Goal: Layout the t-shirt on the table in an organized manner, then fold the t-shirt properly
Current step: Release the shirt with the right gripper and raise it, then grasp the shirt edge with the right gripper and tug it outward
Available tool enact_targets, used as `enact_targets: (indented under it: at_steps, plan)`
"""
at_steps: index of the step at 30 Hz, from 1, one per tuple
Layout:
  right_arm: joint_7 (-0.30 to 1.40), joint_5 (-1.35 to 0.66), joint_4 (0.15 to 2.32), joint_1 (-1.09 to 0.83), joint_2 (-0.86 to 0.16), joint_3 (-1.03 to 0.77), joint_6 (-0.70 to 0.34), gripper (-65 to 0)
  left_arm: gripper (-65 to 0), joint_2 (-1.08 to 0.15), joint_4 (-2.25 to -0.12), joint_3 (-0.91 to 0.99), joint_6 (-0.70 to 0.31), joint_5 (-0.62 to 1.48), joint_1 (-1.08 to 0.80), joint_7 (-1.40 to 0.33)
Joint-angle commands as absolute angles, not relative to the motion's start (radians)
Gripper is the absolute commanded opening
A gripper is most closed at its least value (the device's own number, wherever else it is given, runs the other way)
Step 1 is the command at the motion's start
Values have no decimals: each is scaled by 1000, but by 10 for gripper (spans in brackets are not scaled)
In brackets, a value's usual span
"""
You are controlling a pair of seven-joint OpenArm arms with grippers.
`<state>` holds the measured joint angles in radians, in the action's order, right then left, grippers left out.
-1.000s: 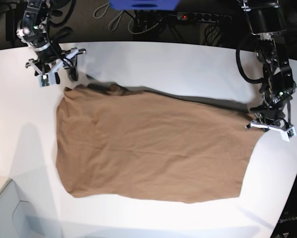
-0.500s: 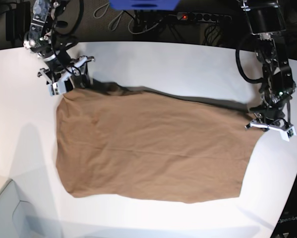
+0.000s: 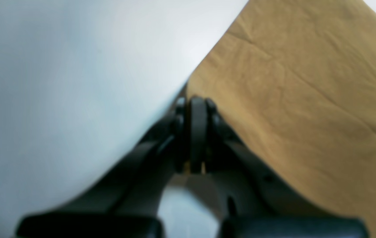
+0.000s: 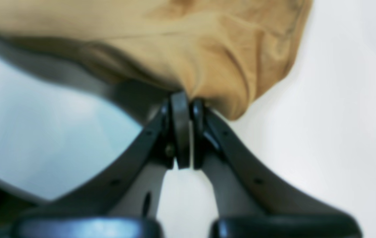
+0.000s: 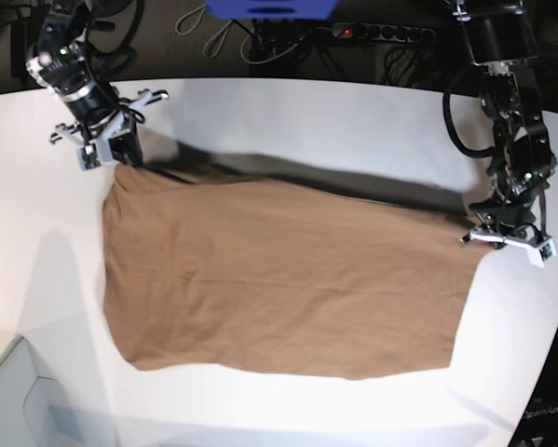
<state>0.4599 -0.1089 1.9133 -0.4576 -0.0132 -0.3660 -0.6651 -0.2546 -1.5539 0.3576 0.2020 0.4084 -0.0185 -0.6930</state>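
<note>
The tan t-shirt (image 5: 279, 275) is held partly off the white table (image 5: 353, 121), its far corners pinched by the closed right gripper (image 4: 183, 99) and left gripper (image 3: 193, 102); folding remains undone.

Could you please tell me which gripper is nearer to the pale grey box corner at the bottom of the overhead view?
Right. The right gripper pinches the t-shirt above the box corner, on the same side. The left gripper grips the shirt's opposite end, across the table.
</note>
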Motion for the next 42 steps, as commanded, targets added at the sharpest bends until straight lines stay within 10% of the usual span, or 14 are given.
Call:
enact_targets:
  at_steps: [1, 19, 30, 42]
  plan:
    - [429, -128, 1962, -463, -27, -369, -665, -650, -649, -271, -1575, 361, 202, 401, 1, -670]
    - [739, -127, 1997, -209, -87, -298, -698, -650, -649, -271, -1575, 360, 202, 404, 21, -670]
    - [918, 243, 1489, 246, -71, -68, -698, -650, -649, -271, -1575, 358, 202, 406, 12, -670]
    - [863, 295, 1669, 225, 13, -200, -698, -310, -649, -271, -1575, 354, 202, 406, 12, -670]
